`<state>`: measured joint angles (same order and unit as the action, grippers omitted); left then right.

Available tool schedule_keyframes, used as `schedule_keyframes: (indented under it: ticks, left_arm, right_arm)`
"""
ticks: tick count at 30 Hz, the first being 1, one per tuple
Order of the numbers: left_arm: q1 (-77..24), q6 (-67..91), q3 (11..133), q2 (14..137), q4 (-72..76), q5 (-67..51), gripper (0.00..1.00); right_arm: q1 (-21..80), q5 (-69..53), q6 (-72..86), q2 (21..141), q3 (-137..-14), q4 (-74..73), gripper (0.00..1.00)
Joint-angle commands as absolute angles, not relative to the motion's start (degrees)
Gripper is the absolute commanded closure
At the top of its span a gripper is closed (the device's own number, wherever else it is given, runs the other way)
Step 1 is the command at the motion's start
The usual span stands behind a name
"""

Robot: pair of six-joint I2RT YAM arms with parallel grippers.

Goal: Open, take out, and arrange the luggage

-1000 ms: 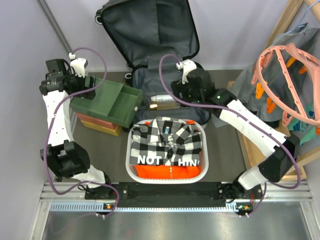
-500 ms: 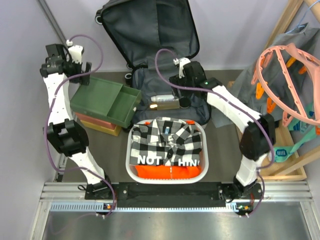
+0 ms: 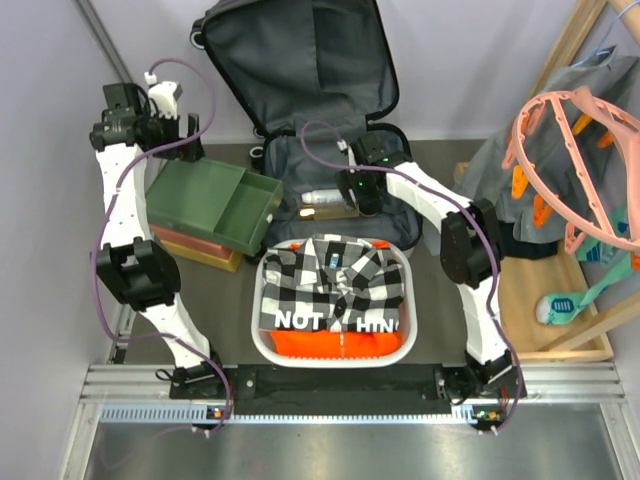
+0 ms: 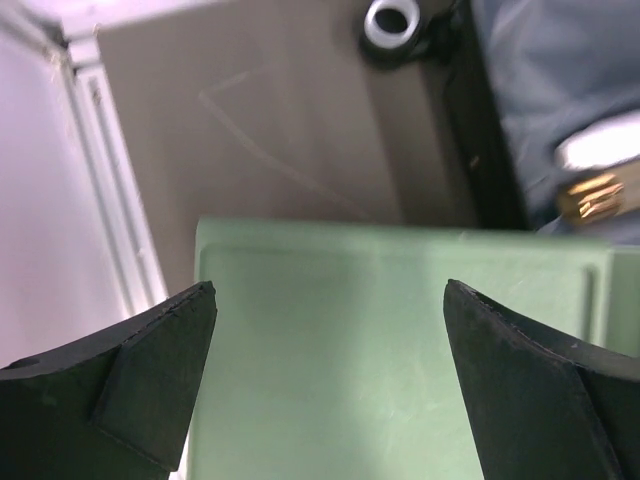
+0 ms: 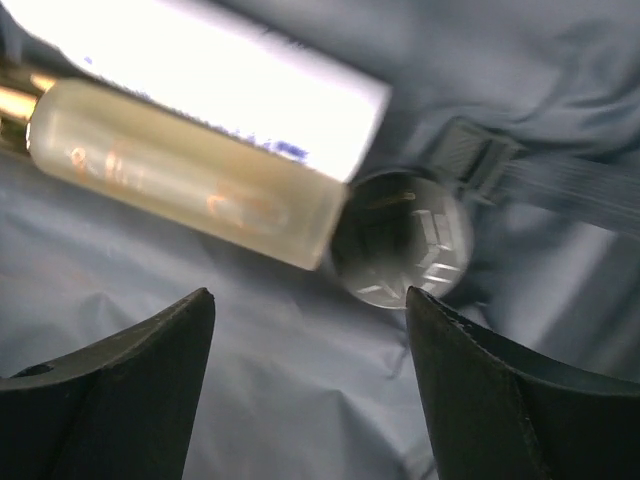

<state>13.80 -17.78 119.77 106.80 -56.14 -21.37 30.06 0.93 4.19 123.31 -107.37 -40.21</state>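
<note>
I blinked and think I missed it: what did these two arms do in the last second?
The right arm folded in, bringing its open jaws over the bottles in the suitcase. The left arm straightened, drawing its open jaws back to the far edge of the green box. Nothing was gripped or released. Bottles, box and basket stayed put.
</note>
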Motion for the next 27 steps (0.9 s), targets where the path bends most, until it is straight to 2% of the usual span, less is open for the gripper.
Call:
schedule_keyframes:
  ticks: [1,7,9,13,23,25,27]
  left_arm:
    - [13.9,-12.5,120.6,108.8,-47.5,-29.4,0.01]
    - [13.7,-9.4,126.1,113.2,-46.1,-31.8,0.01]
    - [13.6,-9.1,128.5,114.5,-45.8,-31.8,0.01]
    - [12.8,-10.0,130.4,115.6,-46.1,-31.6,0.01]
    - [10.9,-12.6,129.5,114.8,-47.6,-30.1,0.01]
    - [10.6,-13.3,129.6,114.6,-47.7,-29.5,0.01]
    - [10.5,-13.3,129.5,114.4,-47.8,-28.8,0.01]
  right_arm:
    - [33.7,-0.2,0.3,125.1,-112.2,-38.3,0.23]
    - [33.9,3.8,-14.7,134.3,-123.1,-39.8,0.20]
    - [33.8,5.8,-17.3,134.2,-122.8,-36.5,0.18]
    - [33.1,-1.4,-25.0,135.3,-122.8,-34.6,0.18]
    - [32.3,-11.8,-23.9,143.2,-129.9,-36.4,0.14]
    - [32.2,-12.0,-21.9,144.1,-130.5,-37.5,0.15]
    - [32.3,-11.3,-21.7,144.5,-130.2,-39.5,0.22]
